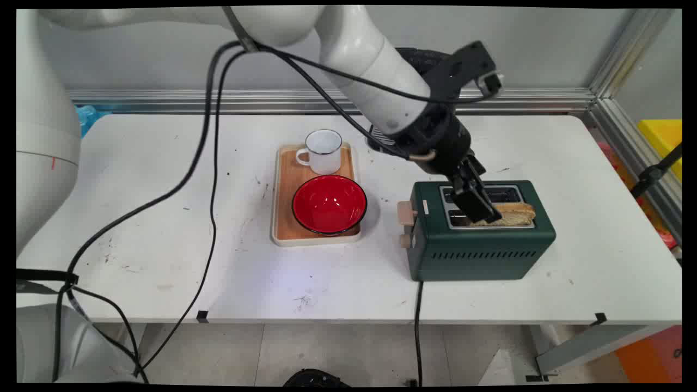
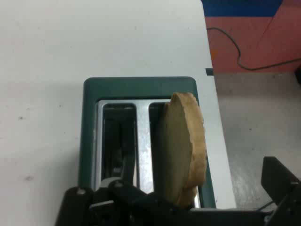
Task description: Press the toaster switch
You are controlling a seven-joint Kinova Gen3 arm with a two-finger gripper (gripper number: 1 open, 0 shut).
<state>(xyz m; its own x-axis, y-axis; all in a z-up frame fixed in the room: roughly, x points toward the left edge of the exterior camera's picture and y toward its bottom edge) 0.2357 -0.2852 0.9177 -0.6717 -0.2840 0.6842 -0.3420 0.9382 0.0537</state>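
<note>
A dark green two-slot toaster point(image 1: 479, 245) stands on the white table, right of centre, its levers facing left. A slice of toasted bread point(image 1: 514, 214) sticks out of the near slot, leaning over. My gripper point(image 1: 482, 209) hangs just above the toaster's top at the slice's left end. In the hand view the toaster point(image 2: 136, 87) lies below and the bread point(image 2: 181, 146) stands between my fingers. The right finger point(image 2: 280, 183) is clearly apart from the slice. The gripper point(image 2: 207, 197) is open. The far slot looks empty.
A wooden tray point(image 1: 283, 218) left of the toaster carries a white mug point(image 1: 324, 151) and a red bowl point(image 1: 329, 204). The toaster's black cord point(image 1: 418, 326) drops over the table's near edge. A yellow bin point(image 1: 661, 136) sits beyond the right edge.
</note>
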